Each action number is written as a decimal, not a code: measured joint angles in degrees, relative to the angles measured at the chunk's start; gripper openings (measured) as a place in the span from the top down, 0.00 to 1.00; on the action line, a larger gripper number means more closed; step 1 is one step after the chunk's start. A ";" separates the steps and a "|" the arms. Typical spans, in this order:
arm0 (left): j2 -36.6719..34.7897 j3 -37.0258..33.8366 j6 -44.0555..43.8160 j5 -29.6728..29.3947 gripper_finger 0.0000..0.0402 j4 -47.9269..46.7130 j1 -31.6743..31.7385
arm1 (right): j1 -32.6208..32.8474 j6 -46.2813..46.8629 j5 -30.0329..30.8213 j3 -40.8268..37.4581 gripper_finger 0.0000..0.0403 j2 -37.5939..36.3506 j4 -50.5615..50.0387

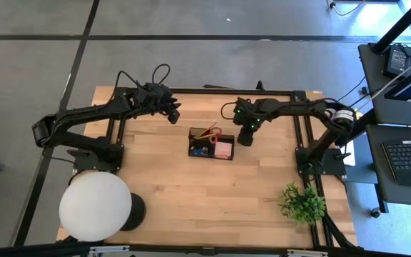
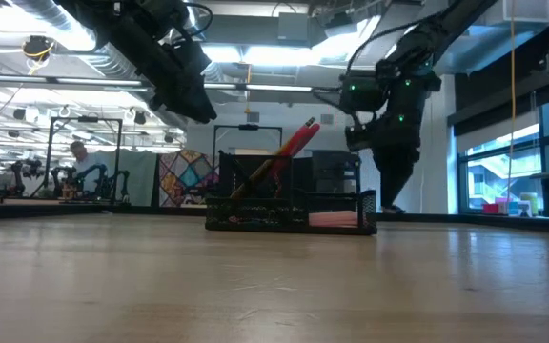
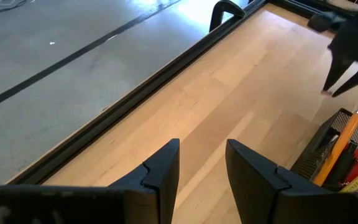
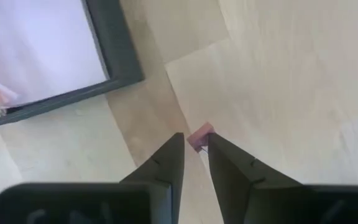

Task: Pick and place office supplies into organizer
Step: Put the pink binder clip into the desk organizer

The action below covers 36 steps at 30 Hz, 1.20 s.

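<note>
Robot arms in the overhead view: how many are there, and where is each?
2. The left arm reaches in from the table's left; the right arm from its right.
</note>
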 joint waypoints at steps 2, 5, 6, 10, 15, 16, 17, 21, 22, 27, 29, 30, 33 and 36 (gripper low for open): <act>0.01 0.00 0.00 0.00 0.69 0.00 0.00 | 0.00 0.28 0.03 -0.02 0.81 -1.53 -0.06; 0.01 -0.01 0.00 0.00 0.69 0.00 0.00 | 0.00 0.44 -0.01 0.01 0.81 -4.85 -0.33; 0.00 0.01 0.00 0.00 0.69 0.00 0.00 | 0.00 0.66 0.04 0.03 0.81 -5.92 -0.42; 0.01 -0.01 0.00 0.00 0.69 0.01 0.00 | 0.00 1.72 0.76 0.07 0.81 -9.71 -0.77; 0.01 -0.01 0.00 0.00 0.69 0.00 0.00 | -0.07 1.71 0.75 0.12 0.81 -12.77 -0.74; 0.00 0.00 0.00 0.00 0.69 0.00 0.00 | -0.04 1.71 0.70 0.12 0.81 -13.26 -0.74; 0.01 0.01 0.00 0.00 0.69 0.00 0.00 | 0.16 1.72 0.38 0.14 0.81 -13.66 -0.69; -0.01 0.00 0.00 0.00 0.69 0.00 0.00 | 1.65 1.79 -3.85 0.14 0.81 -14.82 -0.70; 0.00 -0.01 0.00 0.00 0.69 0.00 0.00 | 2.17 1.89 -5.52 0.16 0.81 -15.20 -0.69; 0.00 0.00 0.01 0.00 0.69 0.00 0.00 | 5.58 1.94 -9.70 0.17 0.81 -17.63 -0.11; 0.01 0.00 0.02 0.00 0.69 0.00 0.00 | 7.36 1.84 -10.03 0.21 0.81 -19.10 1.20; 0.01 -0.01 0.02 0.00 0.69 0.00 0.00 | 8.30 1.82 -10.07 0.21 0.81 -19.83 2.14; 0.01 0.01 0.52 -0.02 0.69 0.00 0.00 | 11.28 1.78 -10.74 0.23 0.81 -22.05 7.16; 0.01 0.00 0.94 -0.01 0.69 0.00 0.00 | 13.97 2.71 -12.10 0.23 0.81 -23.48 13.65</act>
